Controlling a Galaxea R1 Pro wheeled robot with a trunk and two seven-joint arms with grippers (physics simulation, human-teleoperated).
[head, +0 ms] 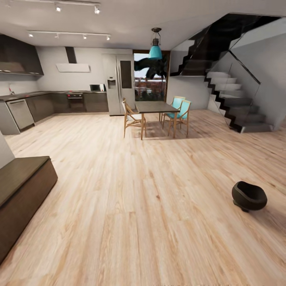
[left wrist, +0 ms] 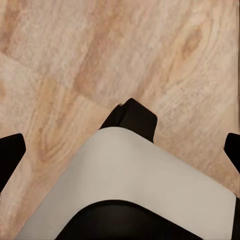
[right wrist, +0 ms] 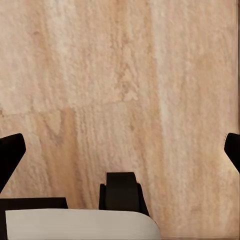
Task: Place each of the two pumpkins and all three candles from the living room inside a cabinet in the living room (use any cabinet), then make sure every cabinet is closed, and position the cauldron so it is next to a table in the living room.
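A dark round cauldron [head: 249, 196] stands on the light wood floor at the right of the head view. The end of a low dark brown cabinet [head: 22, 190] reaches in from the left edge, its front flat and shut as far as it shows. A dark dining table [head: 156, 107] stands far back in the middle. In the left wrist view my left gripper [left wrist: 120, 150] is open over bare floor planks, with nothing between its black fingertips [left wrist: 10, 150]. My right gripper [right wrist: 120, 150] is likewise open and empty above the floor. Pumpkins and candles are out of view.
Wooden chairs [head: 131, 117] and teal chairs [head: 180, 111] ring the dining table. A kitchen run with counters [head: 43, 104] and a fridge [head: 119, 83] lines the back left. A dark staircase [head: 234, 99] climbs at the back right. Wide open floor lies between me and these.
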